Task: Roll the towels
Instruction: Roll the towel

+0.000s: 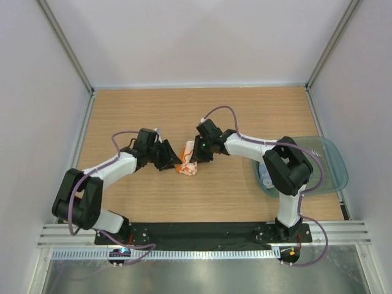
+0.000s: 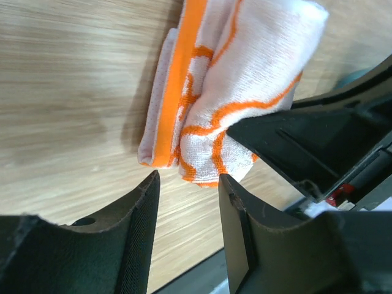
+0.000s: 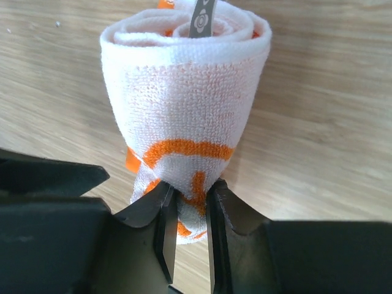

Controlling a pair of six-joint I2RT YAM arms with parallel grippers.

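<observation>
**1 rolled towel, gripped**

1 white-and-orange towel (image 3: 184, 92), rolled, on wooden table (image 1: 257, 116). Right gripper (image 3: 187, 197) pinches its near end between both fingers. Left gripper (image 2: 187, 184): jaws parted, empty, towel just ahead of its fingertips.

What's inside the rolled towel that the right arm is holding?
The towel shows coiled white layers at its far end, with a small grey tag at the centre. Deeper inside is hidden by the outer wrap. The right end effector pinches its near end.
</observation>
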